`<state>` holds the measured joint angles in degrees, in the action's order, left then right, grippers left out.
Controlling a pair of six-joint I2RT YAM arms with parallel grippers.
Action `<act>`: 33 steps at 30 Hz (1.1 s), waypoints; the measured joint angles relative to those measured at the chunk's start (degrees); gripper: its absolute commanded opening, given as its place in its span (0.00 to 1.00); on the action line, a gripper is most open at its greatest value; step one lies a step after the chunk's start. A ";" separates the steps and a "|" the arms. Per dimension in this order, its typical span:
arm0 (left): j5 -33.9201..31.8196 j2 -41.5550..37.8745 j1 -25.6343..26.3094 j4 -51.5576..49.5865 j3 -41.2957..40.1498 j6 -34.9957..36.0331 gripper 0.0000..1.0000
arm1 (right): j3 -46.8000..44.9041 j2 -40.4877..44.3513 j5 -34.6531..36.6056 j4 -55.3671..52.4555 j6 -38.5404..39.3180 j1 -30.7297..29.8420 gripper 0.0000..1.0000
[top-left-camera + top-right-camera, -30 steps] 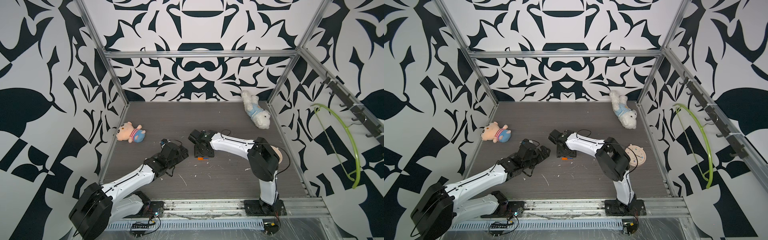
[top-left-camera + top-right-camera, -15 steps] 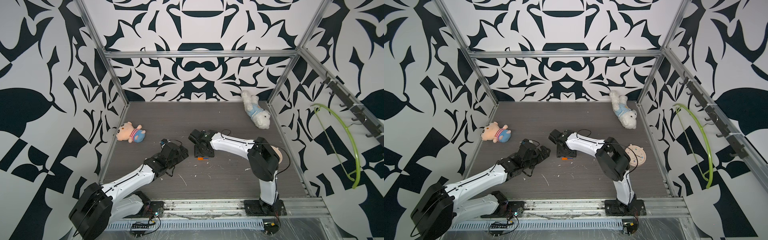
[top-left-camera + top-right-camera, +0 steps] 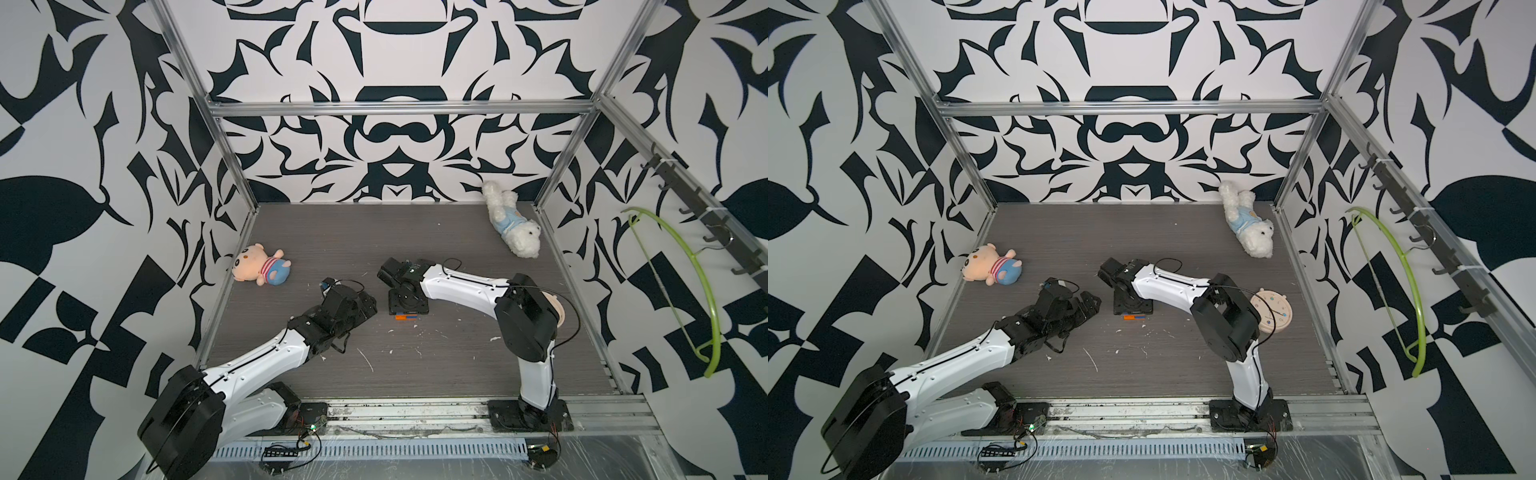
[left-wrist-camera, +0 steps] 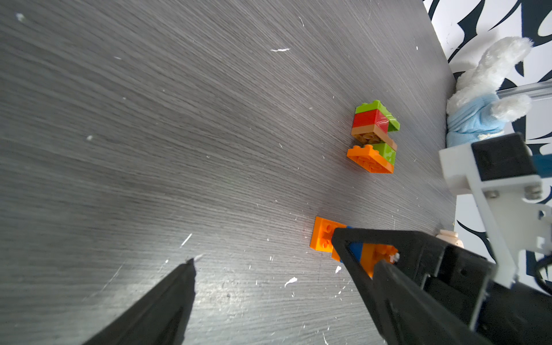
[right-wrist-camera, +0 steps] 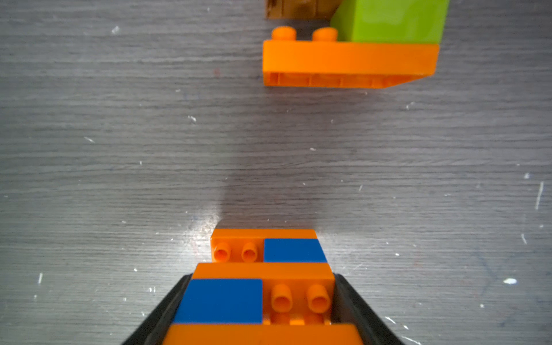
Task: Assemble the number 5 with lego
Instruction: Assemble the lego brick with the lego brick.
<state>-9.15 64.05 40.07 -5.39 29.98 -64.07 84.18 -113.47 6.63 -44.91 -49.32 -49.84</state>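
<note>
Nothing moved; lego (image 5: 227, 300) sits inside right pincer (image 5: 261, 288).

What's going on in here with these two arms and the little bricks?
A robot is assembling a number 5. The right gripper is clamped on an orange and blue lego piece close to the table. A second lego cluster, green, red, tan and orange, lies apart from it. The left gripper hangs open nearby, holding nothing.

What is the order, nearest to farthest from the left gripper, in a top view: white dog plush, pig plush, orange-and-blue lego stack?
From the left gripper:
1. orange-and-blue lego stack, close by, mid-table.
2. pig plush, by the left wall.
3. white dog plush, far right corner.
</note>
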 measured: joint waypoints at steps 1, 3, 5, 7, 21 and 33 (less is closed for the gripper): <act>0.00 0.00 0.00 0.00 0.00 0.00 0.99 | 0.11 -0.09 0.00 -0.09 0.00 0.00 0.62; 0.00 0.00 0.00 0.00 0.00 0.00 0.99 | 0.28 -0.22 0.02 -0.28 0.04 0.00 0.62; -0.02 0.00 0.00 0.00 0.00 0.00 0.99 | 0.31 -0.24 0.00 -0.31 0.17 0.00 0.62; 0.00 0.00 0.00 0.00 0.00 0.00 0.99 | 0.31 -0.24 0.02 -0.31 0.22 0.00 0.62; -0.09 -0.24 0.00 0.00 0.00 -0.02 0.99 | 1.75 -1.27 -0.79 -1.75 1.38 0.39 0.62; -0.46 -0.44 0.00 -0.02 0.00 0.00 0.99 | 1.86 -1.33 -0.92 -1.90 1.49 0.48 0.62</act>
<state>-9.61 63.61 40.07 -5.41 29.98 -64.07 86.04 -114.80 5.72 -46.81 -47.83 -49.36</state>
